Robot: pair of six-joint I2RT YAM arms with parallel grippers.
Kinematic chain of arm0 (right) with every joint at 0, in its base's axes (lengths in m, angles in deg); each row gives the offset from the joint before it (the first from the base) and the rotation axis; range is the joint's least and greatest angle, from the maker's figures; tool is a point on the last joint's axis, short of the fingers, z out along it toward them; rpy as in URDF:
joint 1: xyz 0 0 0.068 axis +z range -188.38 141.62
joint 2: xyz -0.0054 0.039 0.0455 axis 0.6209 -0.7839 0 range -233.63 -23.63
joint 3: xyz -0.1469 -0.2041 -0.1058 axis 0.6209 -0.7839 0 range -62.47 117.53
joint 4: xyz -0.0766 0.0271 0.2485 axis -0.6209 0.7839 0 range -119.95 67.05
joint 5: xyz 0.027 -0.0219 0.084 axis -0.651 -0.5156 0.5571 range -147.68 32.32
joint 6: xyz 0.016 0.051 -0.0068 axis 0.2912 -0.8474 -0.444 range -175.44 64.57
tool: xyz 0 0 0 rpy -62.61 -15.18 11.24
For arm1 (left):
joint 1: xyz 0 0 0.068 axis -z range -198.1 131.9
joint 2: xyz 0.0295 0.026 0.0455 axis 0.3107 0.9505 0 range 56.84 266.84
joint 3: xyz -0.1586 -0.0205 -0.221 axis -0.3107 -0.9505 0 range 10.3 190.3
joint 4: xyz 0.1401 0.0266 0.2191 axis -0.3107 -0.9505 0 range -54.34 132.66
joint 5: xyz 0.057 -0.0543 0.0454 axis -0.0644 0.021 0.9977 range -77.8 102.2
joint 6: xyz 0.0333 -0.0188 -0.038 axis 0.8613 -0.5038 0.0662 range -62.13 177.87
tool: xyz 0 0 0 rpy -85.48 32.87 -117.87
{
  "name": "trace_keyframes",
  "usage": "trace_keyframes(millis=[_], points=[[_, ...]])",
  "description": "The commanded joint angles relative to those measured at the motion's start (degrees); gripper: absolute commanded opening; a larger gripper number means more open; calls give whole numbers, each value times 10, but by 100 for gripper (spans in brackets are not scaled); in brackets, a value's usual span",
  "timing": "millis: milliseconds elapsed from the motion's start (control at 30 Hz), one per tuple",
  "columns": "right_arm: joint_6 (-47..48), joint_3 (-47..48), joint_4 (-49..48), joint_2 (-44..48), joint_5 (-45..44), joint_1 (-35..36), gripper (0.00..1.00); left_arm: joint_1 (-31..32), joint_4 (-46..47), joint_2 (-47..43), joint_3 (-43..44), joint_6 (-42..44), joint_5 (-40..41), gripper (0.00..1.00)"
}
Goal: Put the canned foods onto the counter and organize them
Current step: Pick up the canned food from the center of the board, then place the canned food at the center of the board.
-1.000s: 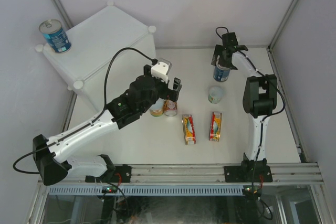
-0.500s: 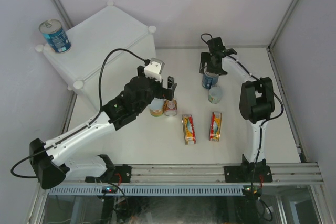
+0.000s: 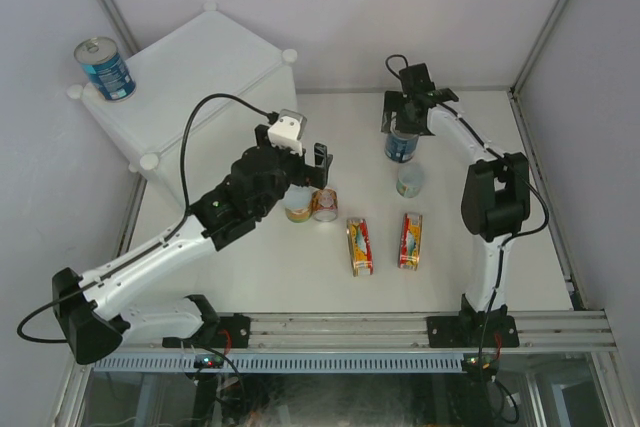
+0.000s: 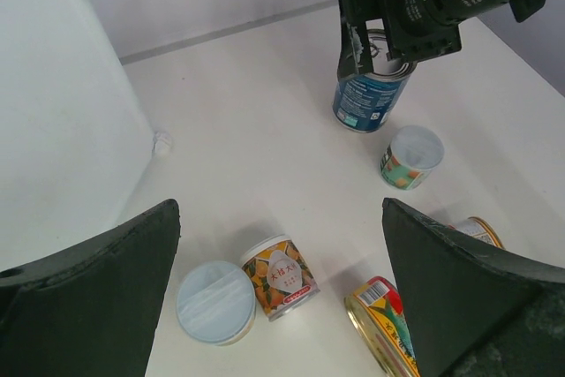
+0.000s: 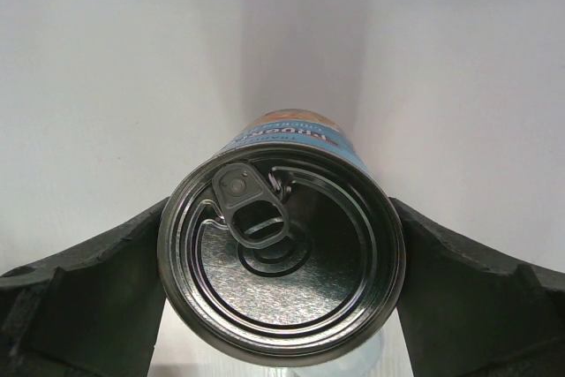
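The counter [image 3: 205, 72] is a white cube at the far left; one tall blue can [image 3: 104, 68] stands on its left corner. My right gripper [image 3: 404, 119] is shut on the second tall blue can [image 3: 400, 146], its fingers against both sides of the silver top [image 5: 281, 258]. My left gripper [image 3: 297, 152] is open and empty above two small cans [image 3: 298, 209] [image 3: 324, 205]. In the left wrist view these are a pale-lidded can [image 4: 214, 302] and an orange-labelled can [image 4: 281, 275]. A third small can [image 3: 410, 180] stands near the right gripper. Two flat red-and-yellow tins [image 3: 359, 245] [image 3: 410, 239] lie nearer.
The counter's side wall [image 4: 53, 112] fills the left of the left wrist view. Grey walls and metal frame posts [image 3: 545, 27] close the table at the back and sides. A rail [image 3: 350, 329] carries both arm bases at the near edge.
My right gripper has carried the tall blue can leftward from its spot by the back right. My left gripper has drawn back a little to the left, still open.
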Motion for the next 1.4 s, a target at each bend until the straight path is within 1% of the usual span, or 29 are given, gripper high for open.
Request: trace_keyframes(millis=[0,400,900,1133,1367], points=[[15,49,-52,76,-4,11,0,-4,21,-29,-11,-9,21,100],[27,90,-33,111,-4,37,0,-4,12,-65,-14,-2,67,100],[37,137,15,179,-28,110,0,-5,-17,-135,-23,-23,123,100],[45,102,29,236,-53,178,0,-6,-68,-170,-16,-62,132,100],[43,24,23,301,-89,266,0,-6,-115,-213,-24,-97,139,100]])
